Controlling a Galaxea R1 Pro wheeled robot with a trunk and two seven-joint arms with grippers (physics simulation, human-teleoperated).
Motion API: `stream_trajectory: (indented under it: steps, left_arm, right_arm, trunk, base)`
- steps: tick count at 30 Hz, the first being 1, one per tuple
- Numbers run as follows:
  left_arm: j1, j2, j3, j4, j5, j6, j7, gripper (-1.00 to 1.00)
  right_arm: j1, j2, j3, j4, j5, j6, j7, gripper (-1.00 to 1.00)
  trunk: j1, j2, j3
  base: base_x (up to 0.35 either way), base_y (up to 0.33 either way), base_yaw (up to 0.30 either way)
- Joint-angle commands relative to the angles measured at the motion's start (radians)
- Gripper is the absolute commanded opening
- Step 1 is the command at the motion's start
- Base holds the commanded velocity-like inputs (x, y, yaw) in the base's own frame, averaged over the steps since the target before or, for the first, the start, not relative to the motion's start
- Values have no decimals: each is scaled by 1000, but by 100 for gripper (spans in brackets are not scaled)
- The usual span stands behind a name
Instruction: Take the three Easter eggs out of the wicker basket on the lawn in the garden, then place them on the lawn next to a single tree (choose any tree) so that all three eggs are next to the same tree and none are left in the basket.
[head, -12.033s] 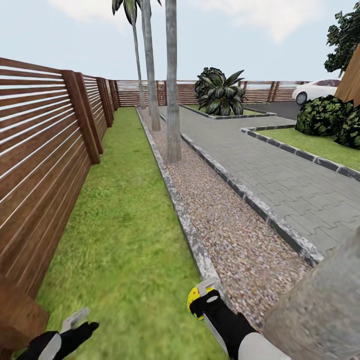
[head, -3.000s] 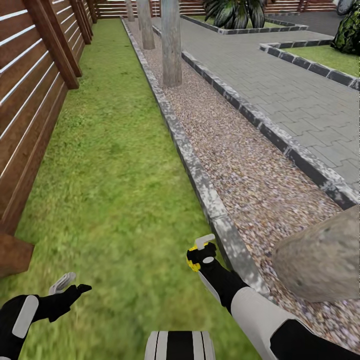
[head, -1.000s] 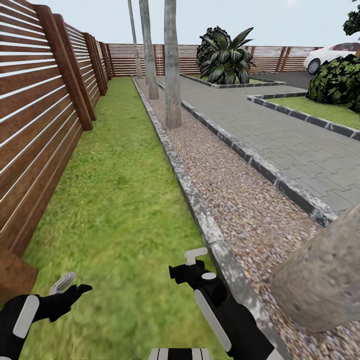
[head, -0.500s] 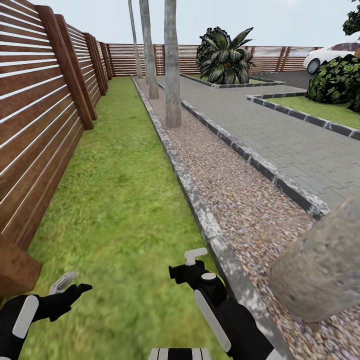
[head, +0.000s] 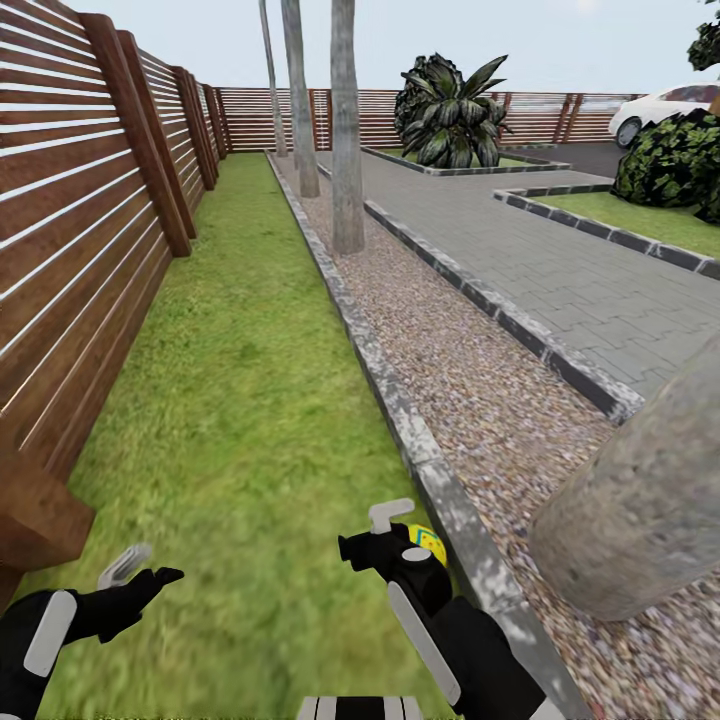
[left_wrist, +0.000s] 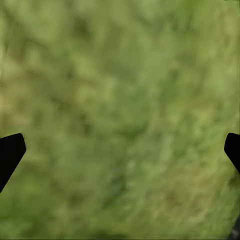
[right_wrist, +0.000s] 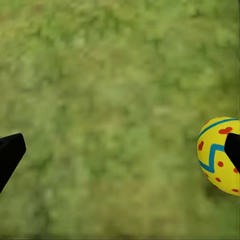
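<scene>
One yellow Easter egg (head: 428, 543) with red dots and a blue-green zigzag lies on the lawn (head: 250, 400), close to the grey kerb (head: 400, 420). A thick mottled-grey tree trunk (head: 640, 510) rises from the gravel just across that kerb. My right gripper (head: 368, 530) hangs open low over the grass with the egg beside it. In the right wrist view the egg (right_wrist: 219, 156) rests on the grass at one fingertip (right_wrist: 233, 149), with nothing between the fingers of my right gripper (right_wrist: 120, 152). My left gripper (head: 145, 570) is open over bare grass (left_wrist: 120, 120). The wicker basket is out of view.
A brown slatted fence (head: 80, 260) borders the lawn on the left, with a post foot (head: 40, 520) jutting out near my left arm. Right of the kerb run a gravel strip (head: 470, 390) with more trunks (head: 346, 130), then grey paving (head: 560, 270).
The egg that my right gripper held three seconds ago now lies free on the grass. Over the last second it came into sight beside the gripper on the kerb side. The view shifted slightly.
</scene>
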Motion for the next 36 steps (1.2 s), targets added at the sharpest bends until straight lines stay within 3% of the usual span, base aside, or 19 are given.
stream_trajectory:
  steps: [1, 14, 20, 36]
  left_arm:
    - [-1, 0, 3, 0, -8, 5, -9, 100]
    - [-1, -1, 4, 0, -8, 5, -9, 100]
    - [-1, 0, 48, 0, -8, 5, -9, 100]
    - [-1, -2, 55, 0, -10, 6, -8, 100]
  right_arm:
    - [-1, 0, 2, -1, -10, 2, -10, 100]
    - [-1, 0, 2, 1, -10, 3, -10, 100]
    - [-1, -1, 2, 1, -11, 3, -10, 100]
    - [-1, -2, 2, 2, -15, 3, -9, 100]
  trunk:
    - [0, 0, -1]
    - [0, 0, -1]
    - [0, 0, -1]
    - [0, 0, -1]
  base:
    - [-110, -1, 81]
    - [-299, 0, 208]
    - [-62, -6, 31]
    - [-304, -39, 1]
